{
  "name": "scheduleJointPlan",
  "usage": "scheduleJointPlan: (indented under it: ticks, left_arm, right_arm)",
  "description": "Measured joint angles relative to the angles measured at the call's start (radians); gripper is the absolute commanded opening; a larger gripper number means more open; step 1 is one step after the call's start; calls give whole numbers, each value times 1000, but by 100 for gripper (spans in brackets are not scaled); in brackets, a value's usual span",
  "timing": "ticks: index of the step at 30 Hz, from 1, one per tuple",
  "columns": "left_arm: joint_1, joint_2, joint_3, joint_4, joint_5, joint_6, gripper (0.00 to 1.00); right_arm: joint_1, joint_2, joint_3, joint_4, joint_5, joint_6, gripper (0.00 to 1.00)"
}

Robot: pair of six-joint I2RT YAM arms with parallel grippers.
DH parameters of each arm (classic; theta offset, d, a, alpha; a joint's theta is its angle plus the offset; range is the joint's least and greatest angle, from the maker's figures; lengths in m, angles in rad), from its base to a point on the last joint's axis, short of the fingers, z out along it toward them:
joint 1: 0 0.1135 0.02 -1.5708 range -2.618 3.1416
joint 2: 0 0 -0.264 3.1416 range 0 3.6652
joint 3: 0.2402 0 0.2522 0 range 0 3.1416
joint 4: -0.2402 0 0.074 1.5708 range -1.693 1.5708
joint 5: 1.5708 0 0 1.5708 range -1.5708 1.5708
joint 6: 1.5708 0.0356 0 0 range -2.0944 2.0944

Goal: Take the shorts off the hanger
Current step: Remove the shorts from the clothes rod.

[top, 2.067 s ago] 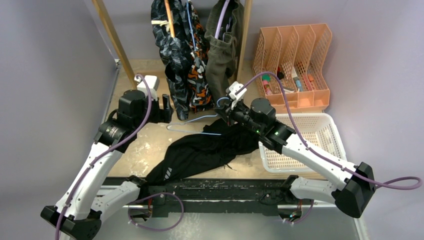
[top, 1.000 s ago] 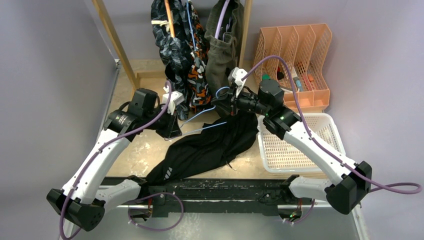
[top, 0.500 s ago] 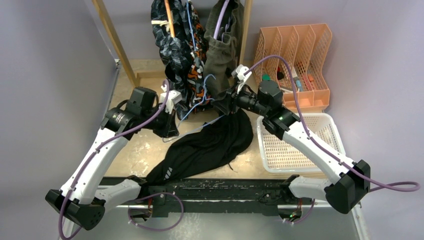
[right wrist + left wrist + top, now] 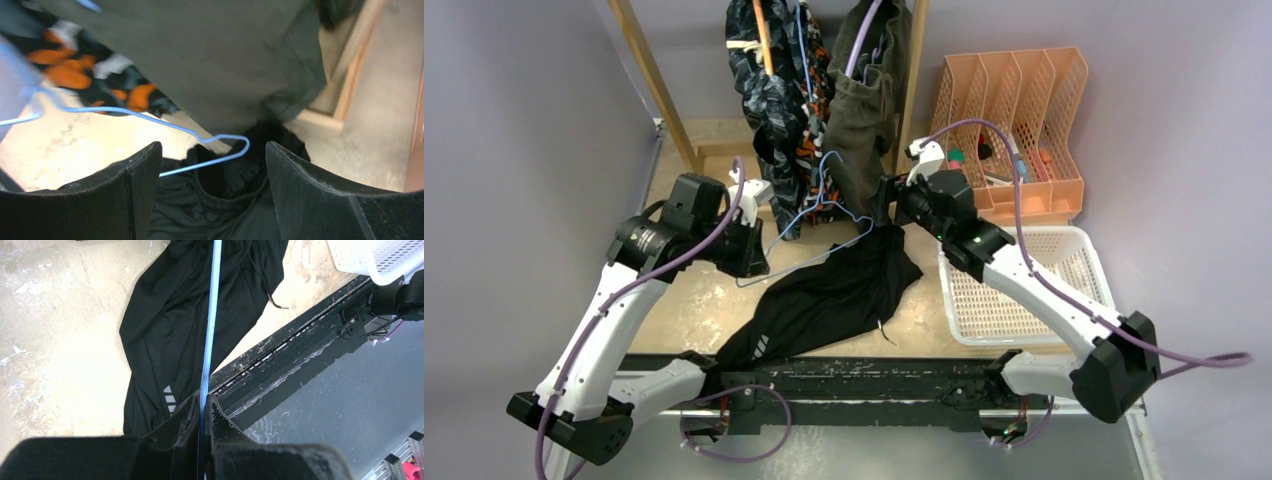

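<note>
1. Black shorts [image 4: 834, 295] lie crumpled on the table [image 4: 694, 300], mid-front. Waistband end points toward the right gripper [image 4: 886, 208]; leg end w/ small white logo reaches the black rail [image 4: 894, 378] at the near edge.
2. Left gripper [image 4: 202, 401]: fingers pressed tight on a thin blue wire hanger [image 4: 824, 205]. The wire runs straight out from the tips, above the length of the black shorts.
3. Hanger is tilted and lifted off the table. Its far bend sits just beside the waistband; can't tell if it's threaded thru the fabric or only in front of it.
4. Right gripper: fingers spread wide, nothing pinched. Hanger bend & waistband show in the gap beyond the tips.
5. Back edge, on a wooden rack [image 4: 652, 85]: navy print shorts [image 4: 759, 90], camo shorts [image 4: 809, 160] and olive shorts [image 4: 864, 110] hang close together. Olive hem is just by the right gripper; hanger's upper loop overlaps the camo pair in the top view.
6. Right side is tight: white basket [image 4: 1049, 233] has its left rim just beside the black shorts, w/ an orange file rack [image 4: 1014, 120] behind it.
7. Open room: bare table left of the black shorts, btw the left arm & the rack post.
</note>
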Motion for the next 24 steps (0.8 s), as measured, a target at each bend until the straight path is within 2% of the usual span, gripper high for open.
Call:
scheduleJointPlan:
  ticks: [8,16,24]
  left_arm:
    - [0,-13,17,-22,18,-9,0]
    - [0,-113,51,11,108,-38,0]
    - [1,-205,106,-11,82,-75,0]
  right_arm:
    - [0,159,-77,-74,134,181,74]
    - [0,99,-90,-14,131,205,74]
    - [0,98,-79,-16,134,217,74]
